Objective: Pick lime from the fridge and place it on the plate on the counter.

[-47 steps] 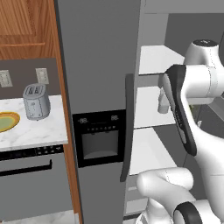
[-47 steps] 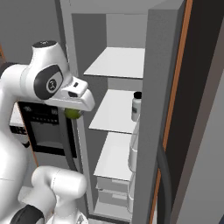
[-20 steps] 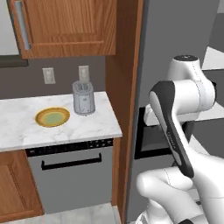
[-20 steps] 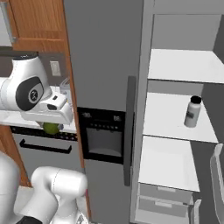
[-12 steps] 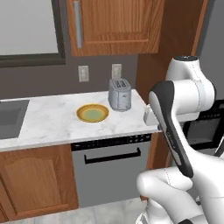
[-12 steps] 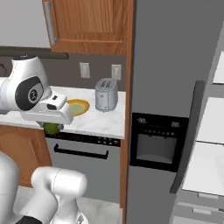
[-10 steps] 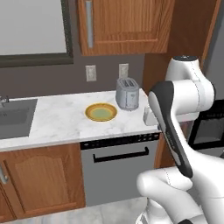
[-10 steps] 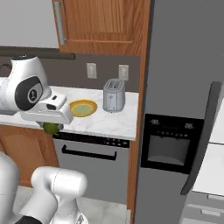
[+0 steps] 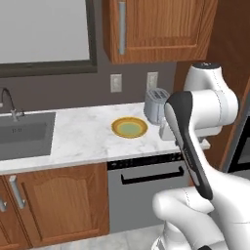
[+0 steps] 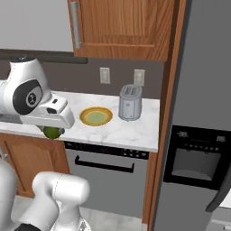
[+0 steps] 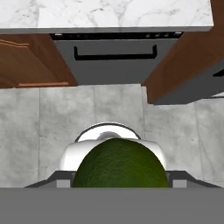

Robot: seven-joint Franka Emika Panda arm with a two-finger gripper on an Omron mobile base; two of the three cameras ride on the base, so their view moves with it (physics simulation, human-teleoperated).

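Observation:
The dark green lime [image 10: 54, 132] hangs under my hand, with my gripper [image 10: 52, 128] shut on it. It is out in front of the counter's [image 10: 131, 128] front edge, over the floor, left of and nearer than the plate [image 10: 96, 116]. In the hand view the lime [image 11: 119, 168] bulges large at the bottom between the fingertips; grey floor tiles lie below it. The yellow-rimmed plate [image 9: 129, 128] with its pale green centre lies bare on the white marble counter [image 9: 83, 136]. The grey fridge [image 10: 198, 113] stands at the right with its black dispenser panel.
A silver toaster [image 9: 155, 106] stands just right of the plate, against the wall. A sink [image 9: 24, 134] with a faucet [image 9: 7, 102] is at the counter's left. A dishwasher [image 10: 106, 176] sits under the counter. Wooden upper cabinets [image 9: 156, 29] hang above.
The whole picture has slid from the open fridge to the counter, so the base has driven left. The lime stays in the shut gripper and the arm's pose is much the same.

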